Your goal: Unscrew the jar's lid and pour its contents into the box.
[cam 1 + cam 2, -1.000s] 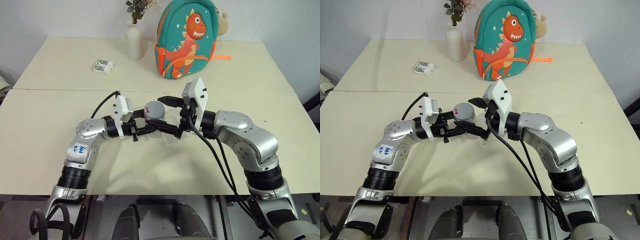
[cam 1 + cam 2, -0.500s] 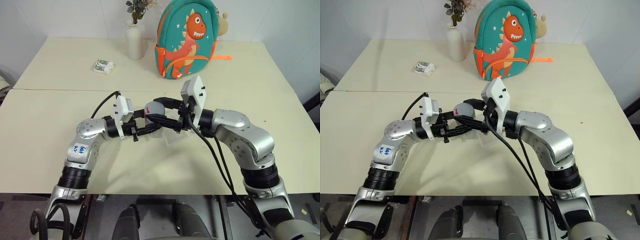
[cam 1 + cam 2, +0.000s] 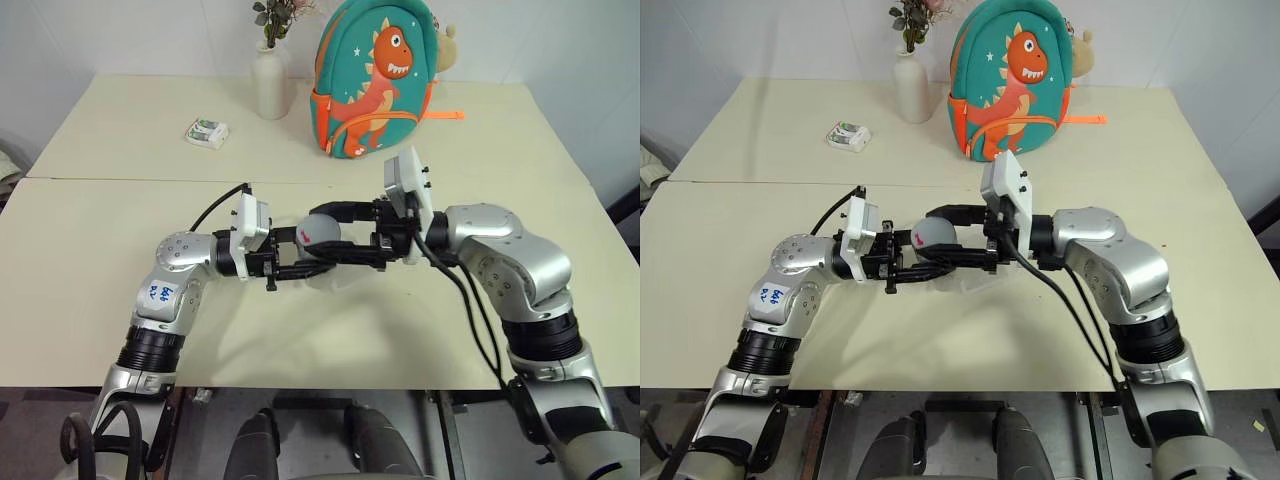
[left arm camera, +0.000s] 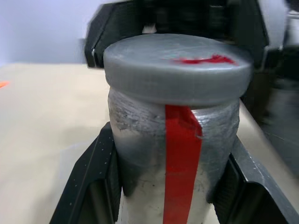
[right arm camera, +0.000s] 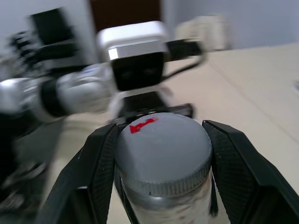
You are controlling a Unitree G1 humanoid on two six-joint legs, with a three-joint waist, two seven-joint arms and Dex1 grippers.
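Jar [image 3: 312, 240] now upright, lid [image 3: 320, 228] on top.

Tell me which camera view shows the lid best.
The right wrist view: the lid sits close up between the right gripper's fingers, with its grey top, red mark and ribbed edge plain. The left wrist view shows it edge-on atop the jar. Both eye views show it small between the two grippers.

Table [image 3: 100, 250] was cream, two tops joined by seam running left to right. Vase [image 3: 269, 84] with flowers stood near far edge, dinosaur backpack [image 3: 374, 80] just beside it toward right. Small white-and-green packet [image 3: 206, 132] lay on far half, toward left edge, apart from vase.
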